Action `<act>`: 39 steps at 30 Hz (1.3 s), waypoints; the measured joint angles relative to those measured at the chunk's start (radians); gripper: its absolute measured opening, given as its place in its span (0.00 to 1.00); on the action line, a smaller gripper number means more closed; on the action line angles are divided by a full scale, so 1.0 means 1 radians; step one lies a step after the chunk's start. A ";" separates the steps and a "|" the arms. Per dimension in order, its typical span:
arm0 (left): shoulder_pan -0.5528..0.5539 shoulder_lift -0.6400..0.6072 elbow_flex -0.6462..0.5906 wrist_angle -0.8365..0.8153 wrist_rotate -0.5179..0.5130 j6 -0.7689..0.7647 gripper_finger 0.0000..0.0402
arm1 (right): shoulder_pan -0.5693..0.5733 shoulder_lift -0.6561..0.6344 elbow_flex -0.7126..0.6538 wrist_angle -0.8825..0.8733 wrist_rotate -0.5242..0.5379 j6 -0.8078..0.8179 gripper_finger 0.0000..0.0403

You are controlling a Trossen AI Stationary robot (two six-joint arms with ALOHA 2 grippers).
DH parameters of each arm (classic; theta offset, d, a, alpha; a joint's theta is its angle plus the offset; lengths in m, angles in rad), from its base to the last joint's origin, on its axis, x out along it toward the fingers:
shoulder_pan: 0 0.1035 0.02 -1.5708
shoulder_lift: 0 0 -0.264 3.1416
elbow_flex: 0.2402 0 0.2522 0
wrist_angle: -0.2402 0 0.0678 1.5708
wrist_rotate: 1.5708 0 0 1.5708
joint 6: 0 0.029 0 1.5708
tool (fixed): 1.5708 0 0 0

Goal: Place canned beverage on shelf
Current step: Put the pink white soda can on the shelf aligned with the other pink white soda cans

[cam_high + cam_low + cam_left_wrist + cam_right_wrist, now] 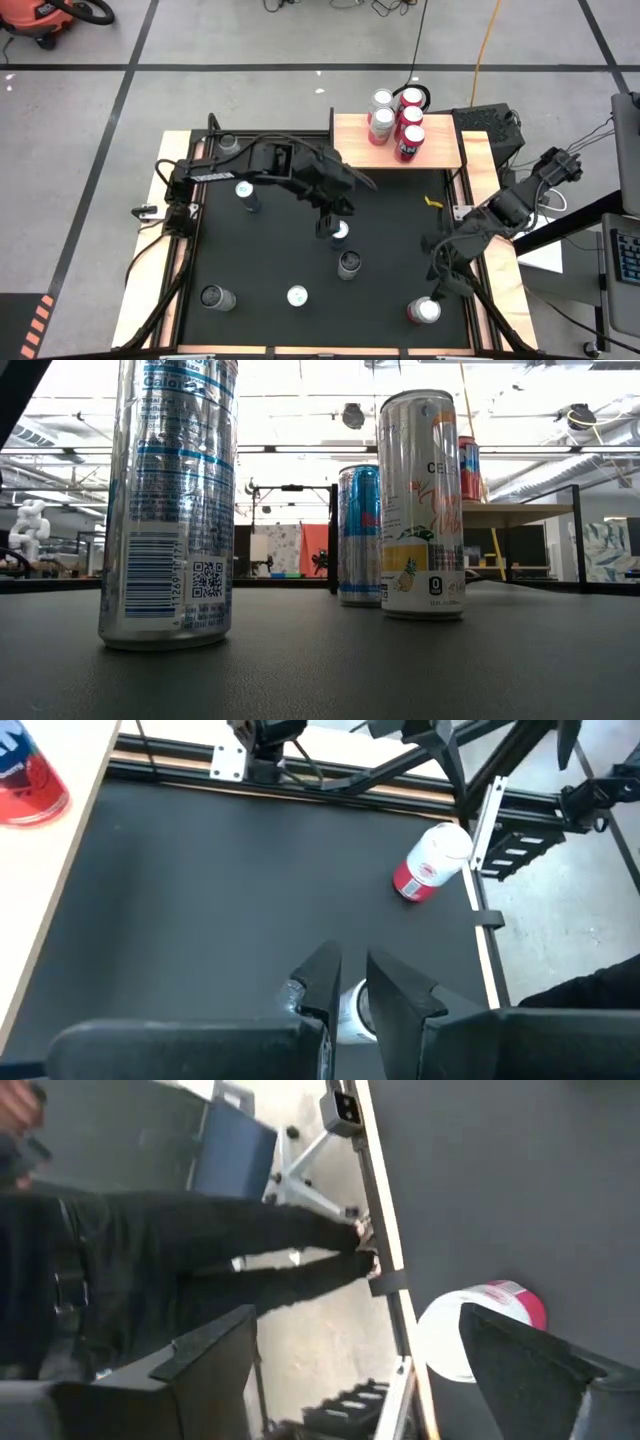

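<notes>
Fingers of the right gripper (437, 292) stood wide above the red can (424, 311) at the table's near right; centring before closing seemed wise. Left gripper (336, 222) pinched a blue can (340, 233), shelf (440, 155) far right

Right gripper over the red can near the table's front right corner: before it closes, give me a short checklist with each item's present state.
1. Right gripper open with the red can still below its fingers: ok, the right wrist view shows the fingers apart.
2. Red can upright: ok.
3. Can centred between the fingers: cannot tell; the can sits close to one finger.
4. Free room on the shelf beside the five cans: ok.
5. Left gripper clear of the right arm's path: cannot tell; it sits mid-table at a blue can.
</notes>
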State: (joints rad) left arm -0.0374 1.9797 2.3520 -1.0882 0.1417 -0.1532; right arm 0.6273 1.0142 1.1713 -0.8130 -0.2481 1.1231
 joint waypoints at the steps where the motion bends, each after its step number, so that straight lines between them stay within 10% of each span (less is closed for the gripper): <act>1: -0.005 0.000 0.000 0.000 -0.001 0.000 0.13 | 0.015 0.000 0.000 0.004 0.026 0.029 0.81; 15: -0.048 0.000 0.002 -0.091 0.024 -0.049 0.13 | 0.181 0.133 0.000 0.036 0.127 0.265 0.81; 27: -0.124 -0.029 0.005 -0.130 -0.045 -0.091 0.13 | 0.172 0.158 0.022 0.031 0.377 0.154 0.81; 39: -0.198 -0.036 0.005 -0.198 -0.095 -0.119 0.13 | 0.292 0.271 0.024 0.045 0.354 0.078 0.89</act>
State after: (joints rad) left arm -0.2352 1.9438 2.3566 -1.2862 0.0467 -0.2722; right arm 0.9198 1.2854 1.1957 -0.7684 0.1062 1.2008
